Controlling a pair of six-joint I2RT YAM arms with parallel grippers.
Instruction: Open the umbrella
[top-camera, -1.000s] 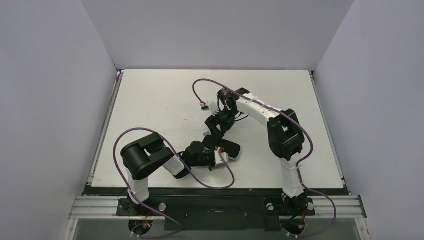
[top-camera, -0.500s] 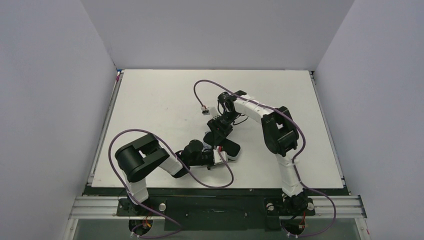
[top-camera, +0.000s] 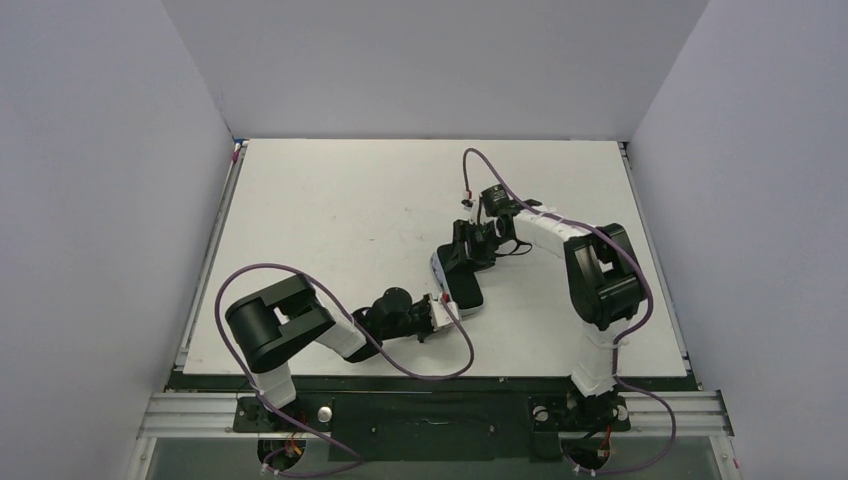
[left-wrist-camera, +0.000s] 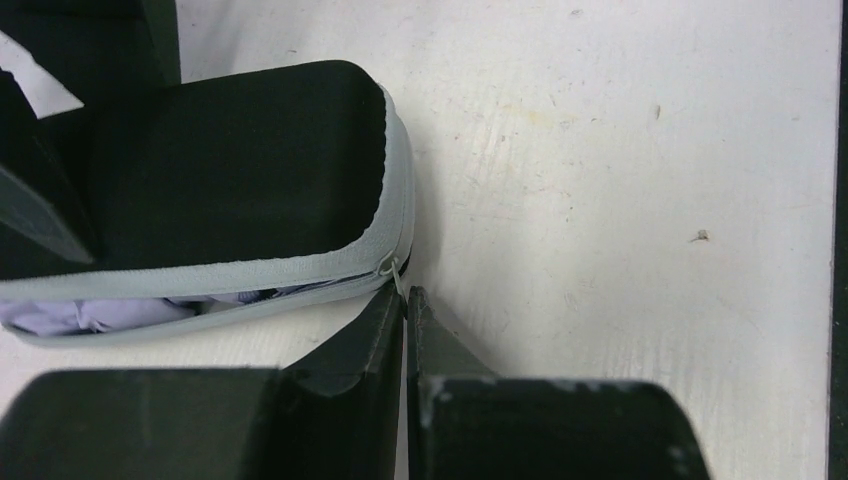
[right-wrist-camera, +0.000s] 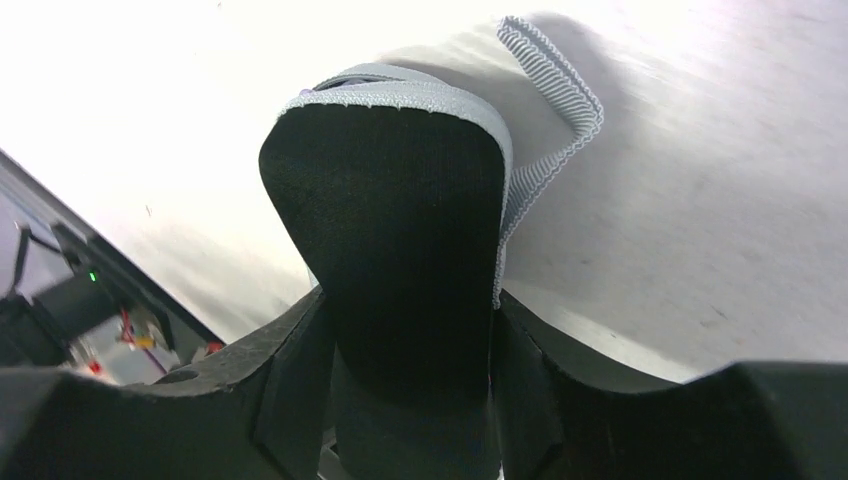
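- From above: black-and-grey sleeve (top-camera: 466, 296) lying on the white tabletop (top-camera: 330, 210), a little right of centre and toward the near edge, with one arm at each end.
- Same view: right pincer (top-camera: 466, 250) at the far end of the sleeve, left pincer (top-camera: 441, 312) low at its near left corner. Too small there to read either grip, or any colour inside the sleeve.
- Only in the left wrist view: zip partly undone along the grey edge, with pale lavender folds of the umbrella (left-wrist-camera: 90, 315) showing through the gap. Umbrella folded up inside the sleeve, just that strip of fabric on show.
- Also only there: left pincer fully closed, tips pressed together right at the small grey zip pull (left-wrist-camera: 389, 272) by the sleeve's rounded corner. Pull running into the seam between the tips, seemingly nipped there.
- Only in the right wrist view: right pincer clamped across the black sleeve, jaws apart by the sleeve's width, one finger (right-wrist-camera: 290, 380) flat against each side.
- Also only there: ribbed grey strap (right-wrist-camera: 560, 110) looping out past the sleeve's grey trim, over the tabletop. Not to be made out from above.
- Hidden from the right wrist view: zip gap and lavender fabric. Only black cloth and grey trim on that side.
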